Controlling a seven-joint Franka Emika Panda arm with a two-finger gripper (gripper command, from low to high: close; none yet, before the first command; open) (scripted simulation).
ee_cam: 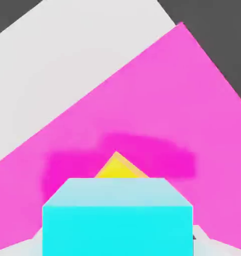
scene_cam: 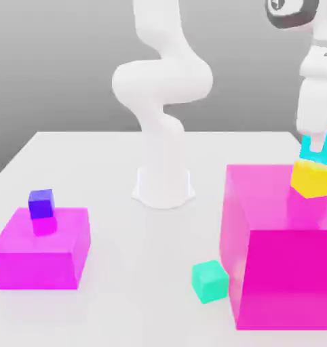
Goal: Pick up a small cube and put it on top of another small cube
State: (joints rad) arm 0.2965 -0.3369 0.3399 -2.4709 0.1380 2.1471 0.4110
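Cyan small cube (ee_cam: 117, 222) looks rigid, light and smooth-faced, best held on two opposite flat sides, as the tool (scene_cam: 316, 146) grips it now, fingers narrowed onto it. It hangs just above the yellow cube (scene_cam: 313, 178), which sits toward one o'clock on the big magenta block (scene_cam: 281, 271), corners turned off square, so a twist seems needed before release.

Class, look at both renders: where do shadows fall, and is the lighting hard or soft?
Exterior view: soft, even light; a faint shadow lies beside the teal cube on the table. Hand view: a blurred dark-magenta shadow spreads on the big magenta block around the yellow cube, below the cyan cube.
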